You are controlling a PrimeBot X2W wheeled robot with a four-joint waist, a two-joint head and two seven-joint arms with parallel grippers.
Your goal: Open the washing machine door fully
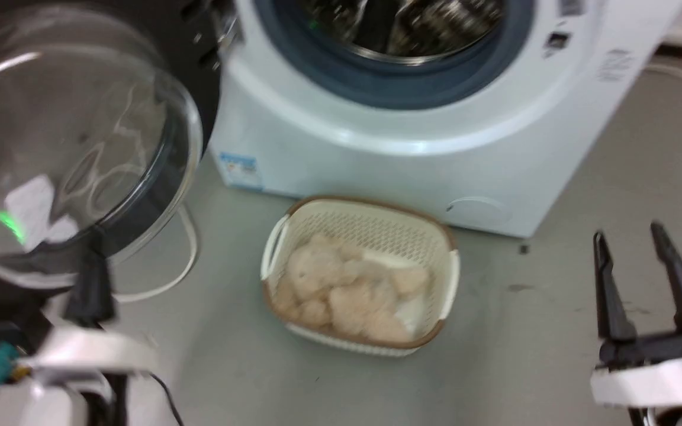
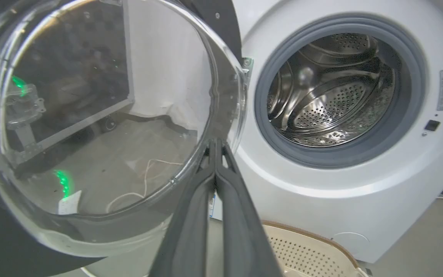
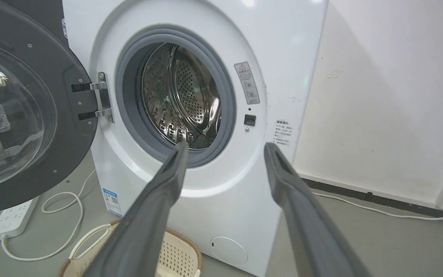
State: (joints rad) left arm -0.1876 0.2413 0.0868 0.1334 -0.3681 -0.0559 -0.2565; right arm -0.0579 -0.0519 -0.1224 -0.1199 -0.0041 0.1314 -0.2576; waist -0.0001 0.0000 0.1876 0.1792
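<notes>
The washing machine door [image 1: 193, 71] stands swung out to the left of the white washer [image 1: 376, 160], its clear glass bowl [image 1: 68, 142] bulging toward me. In the left wrist view the door [image 2: 225, 57] sits close, hinged beside the open steel drum [image 2: 329, 88]. My left gripper [image 2: 215, 145] is shut with nothing between its fingers, and its tips rest at the lower rim of the bowl [image 2: 90, 115]. In the head view it [image 1: 89, 275] rises under the door's bottom edge. My right gripper [image 1: 643, 236] hangs open at the lower right, apart from the washer. Its fingers [image 3: 225, 148] point at the drum opening.
A cream basket [image 1: 364, 278] holding a pale plush toy sits on the floor just before the washer. A white power strip [image 3: 12, 219] and its looping cable [image 3: 64, 215] lie on the floor beneath the door. A wall [image 3: 390, 96] stands right of the washer.
</notes>
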